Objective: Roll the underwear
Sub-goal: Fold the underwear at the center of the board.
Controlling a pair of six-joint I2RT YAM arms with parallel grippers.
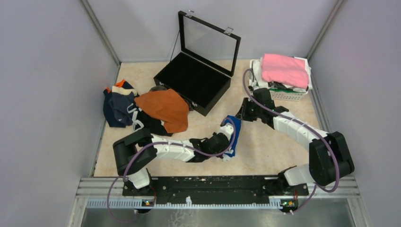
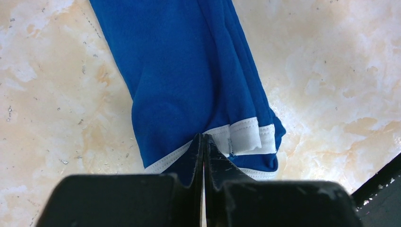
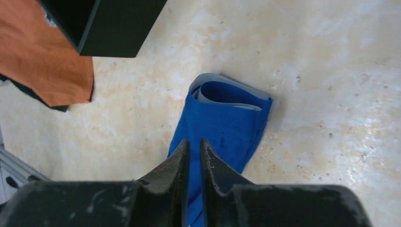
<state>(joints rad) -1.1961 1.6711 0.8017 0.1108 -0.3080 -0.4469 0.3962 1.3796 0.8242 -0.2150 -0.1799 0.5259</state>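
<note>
Blue underwear lies as a long, narrow folded strip on the table, about in the middle, between the two grippers and well right of the orange underwear and in front of the black case. Rolling does not look begun, and we judge the main risk to be the stacked layers. They are loose along one side, so a pull or a turn from one end alone could fan them out, or drag the whole strip across the smooth top instead of winding it. A second risk is the thin hold at the hem: if the cloth slips out partway, the roll would spring open. Uneven motion of the two arms would likely give a skewed, cone-shaped roll. The left gripper has its jaws pressed together on the white-trimmed edge at one end of the strip, nipping only a little cloth. The right gripper stands with just a slit between its jaws, its tips over the blue cloth. No fabric sits in that slit, and the tips do not touch the cloth.
</note>
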